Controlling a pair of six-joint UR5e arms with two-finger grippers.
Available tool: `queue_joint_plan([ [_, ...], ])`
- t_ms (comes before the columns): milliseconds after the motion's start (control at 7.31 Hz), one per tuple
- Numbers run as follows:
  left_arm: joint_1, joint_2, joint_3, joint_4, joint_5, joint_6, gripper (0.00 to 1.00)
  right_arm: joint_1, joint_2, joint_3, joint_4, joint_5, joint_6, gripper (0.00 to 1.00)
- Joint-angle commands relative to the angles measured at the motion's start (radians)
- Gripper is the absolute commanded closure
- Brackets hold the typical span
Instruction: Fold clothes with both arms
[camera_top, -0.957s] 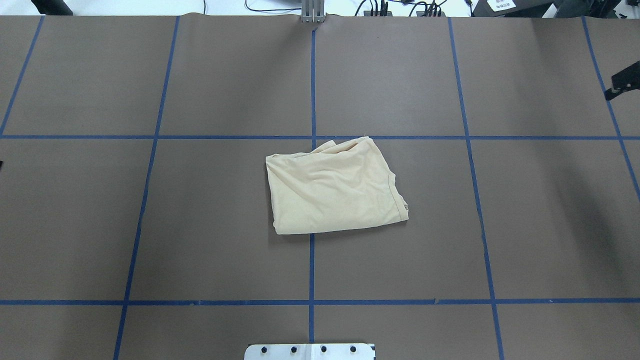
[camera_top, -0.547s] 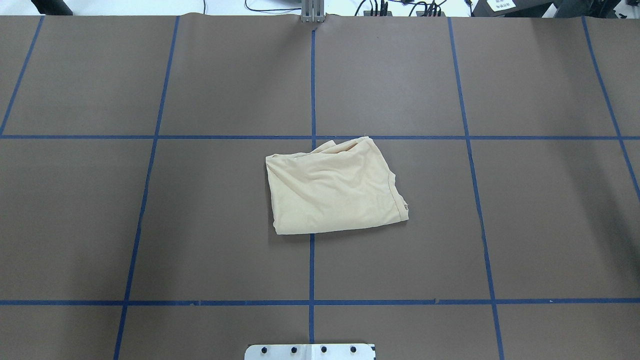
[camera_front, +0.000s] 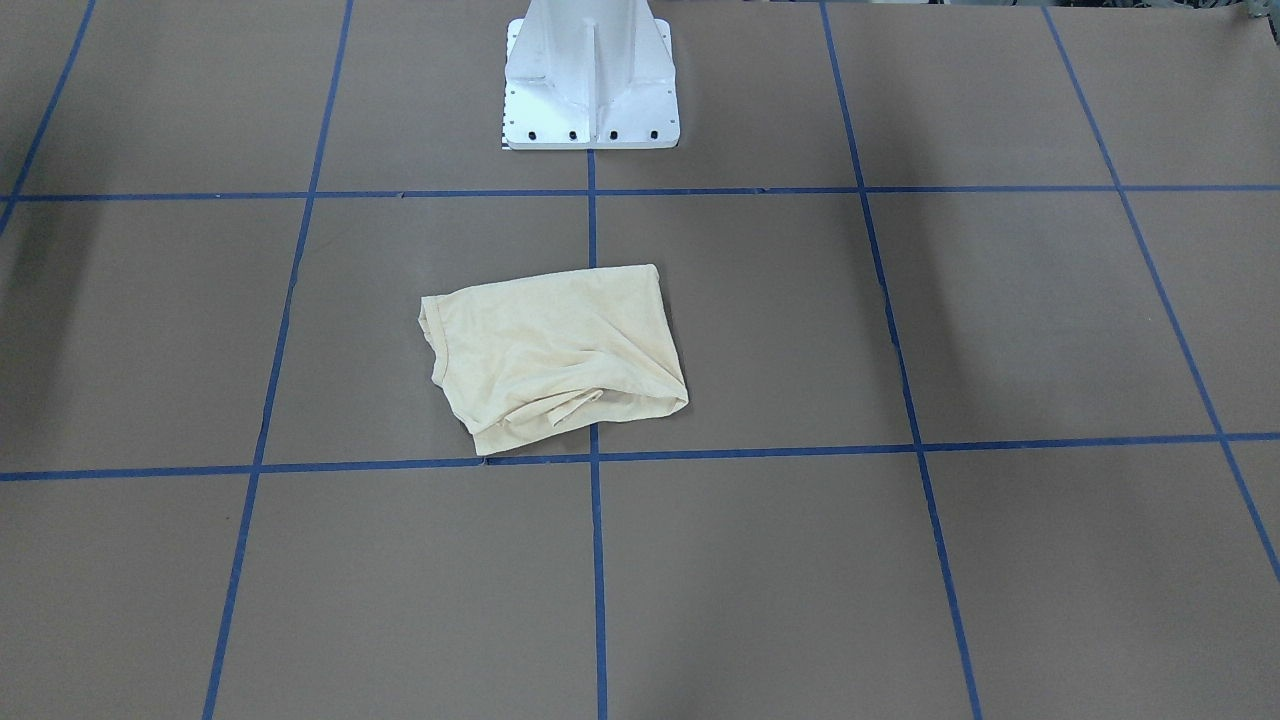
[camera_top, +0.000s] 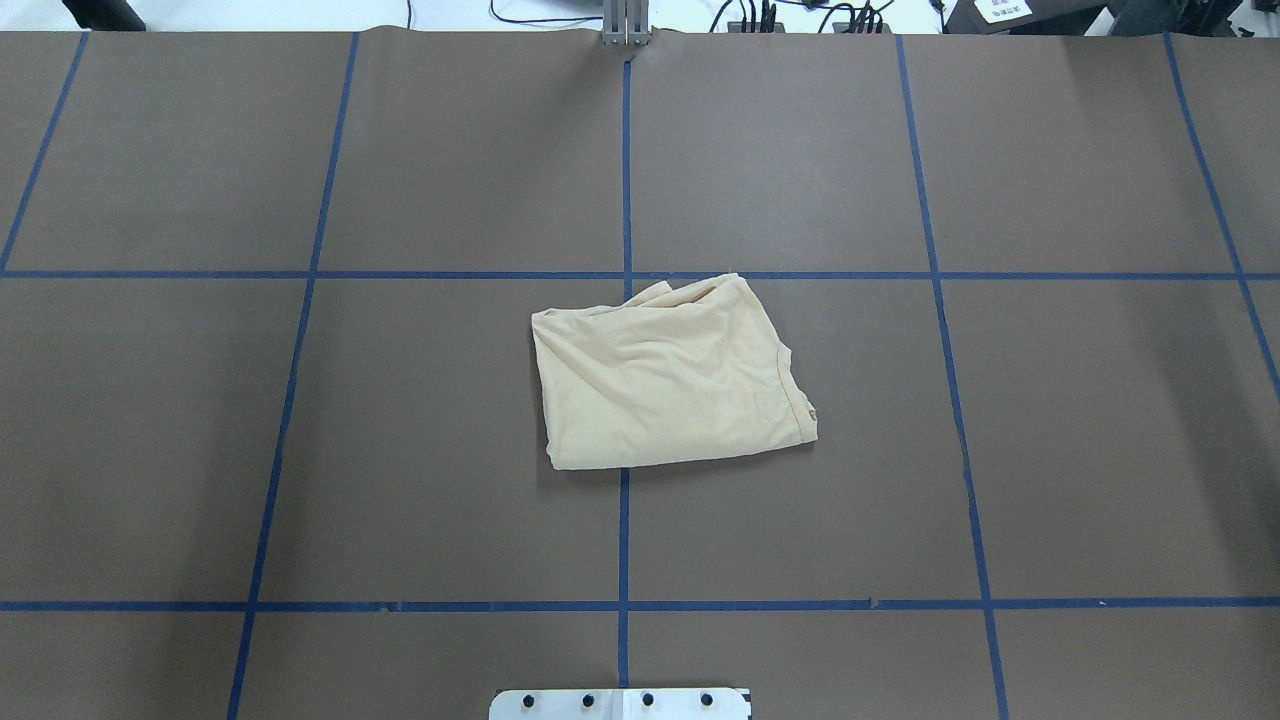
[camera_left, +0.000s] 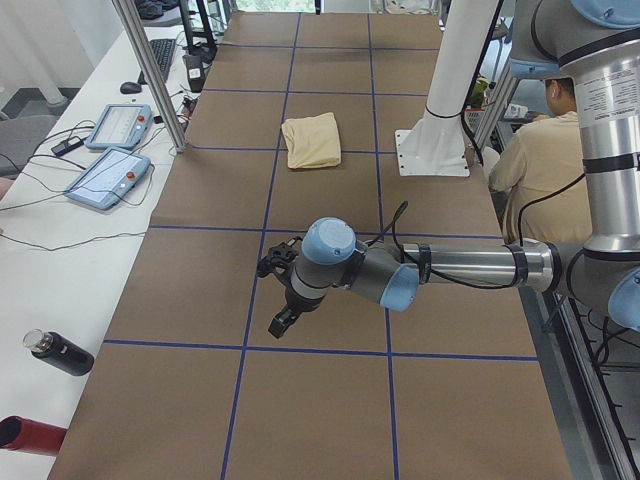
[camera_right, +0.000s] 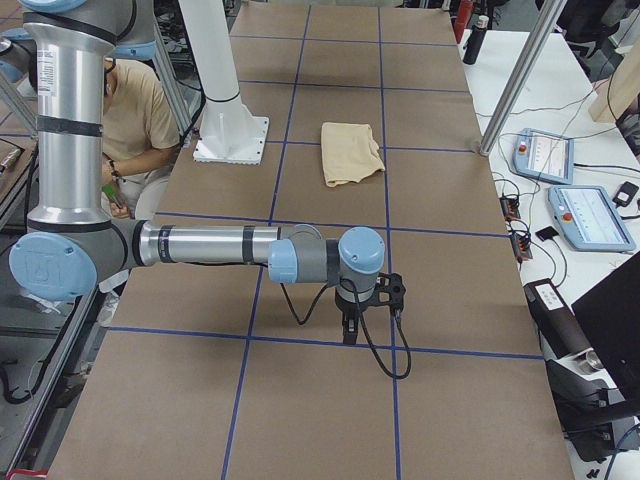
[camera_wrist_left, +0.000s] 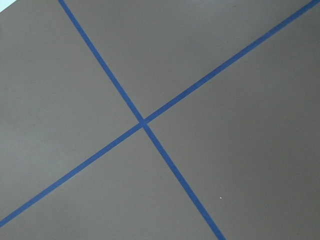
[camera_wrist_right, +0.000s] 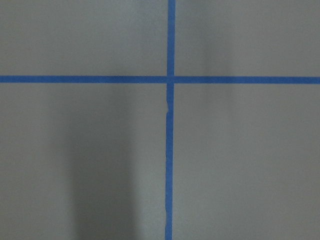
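Observation:
The clothes (camera_top: 670, 375) are one pale cream-yellow shirt, folded into a rough rectangle at the table's middle, with a stitched hem on its right side; it also shows in the front view (camera_front: 555, 350) and both side views (camera_left: 311, 140) (camera_right: 350, 152). No gripper touches it. My left gripper (camera_left: 280, 295) hangs high over the table far out towards the left end. My right gripper (camera_right: 365, 310) hovers far out towards the right end. Neither shows in the overhead or front view, so I cannot tell whether they are open or shut. Both wrist views show only brown table and blue tape.
The white pedestal base (camera_front: 590, 90) stands at the robot's edge of the table. Blue tape lines (camera_top: 625, 170) grid the brown surface. Teach pendants (camera_left: 120, 125) (camera_right: 545, 155) and a dark bottle (camera_left: 60, 352) lie on the side bench. A seated person (camera_left: 545, 150) is behind the robot.
A second ago a black part of the right gripper showed at the overhead view's right edge; it has since moved out of that view. The folded shirt has not moved.

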Motion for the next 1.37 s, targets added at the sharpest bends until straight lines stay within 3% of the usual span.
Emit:
queue_joint_plan([
  [0,-0.001,0.003,-0.082,0.001,-0.005,-0.185,0.00,0.010,-0.037,0.029,0.015,-0.009,-0.002,0.00],
  [274,-0.001,0.006,-0.111,0.001,-0.002,-0.375,0.00,0.010,-0.028,0.032,0.007,-0.064,-0.034,0.00],
  [410,0.001,0.018,-0.101,0.005,-0.006,-0.381,0.00,0.009,-0.036,0.059,-0.005,-0.063,-0.042,0.00],
  [821,0.014,0.023,-0.151,0.156,-0.005,-0.312,0.00,-0.010,-0.014,0.110,-0.184,-0.052,-0.163,0.00],
  [1231,0.010,0.026,-0.123,0.161,-0.003,-0.183,0.00,-0.011,-0.013,0.107,-0.176,-0.016,-0.058,0.00],
])
